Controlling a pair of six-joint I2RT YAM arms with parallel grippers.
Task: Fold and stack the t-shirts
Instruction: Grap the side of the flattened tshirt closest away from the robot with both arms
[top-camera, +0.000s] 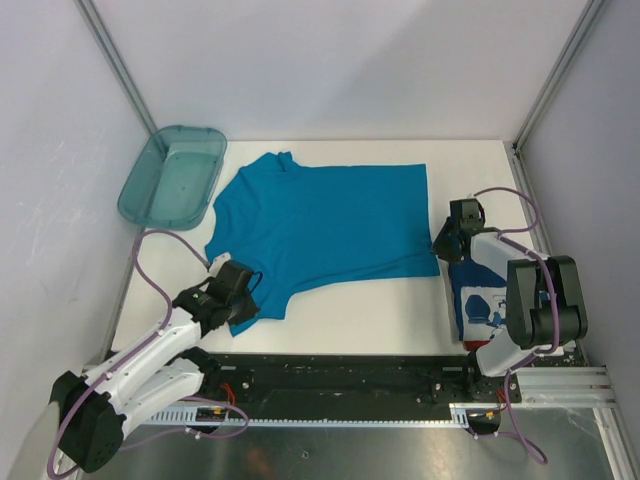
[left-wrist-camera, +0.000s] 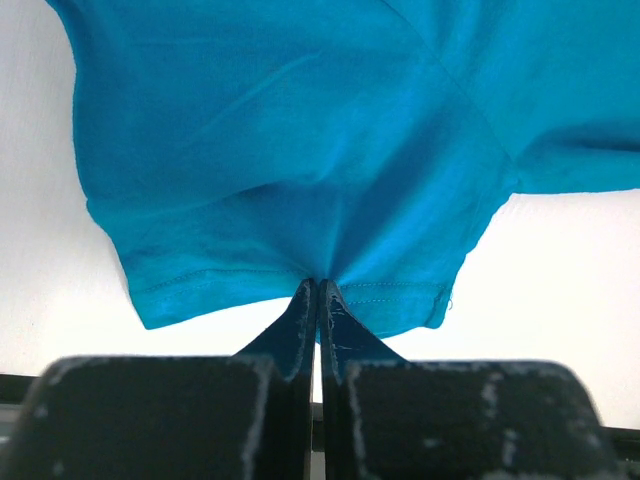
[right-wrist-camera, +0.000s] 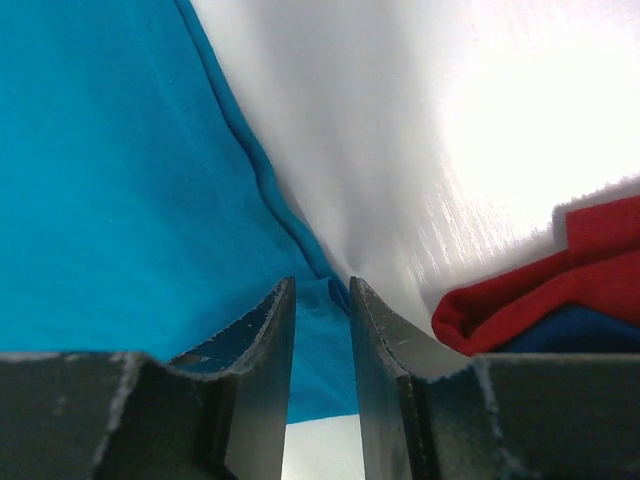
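The teal-blue t-shirt (top-camera: 320, 225) lies spread flat at mid-table, ready for folding; the folded dark blue shirt (top-camera: 482, 300) waits near the right edge as the stack base. The left gripper (left-wrist-camera: 317, 290) is pressed together on the near sleeve hem, arm reaching low and forward. The right gripper (right-wrist-camera: 320, 300) straddles the hem corner, jaws narrowly apart; whether it grips is unclear.

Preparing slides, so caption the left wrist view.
Left hand shut on the sleeve hem of the teal t-shirt, table beneath.
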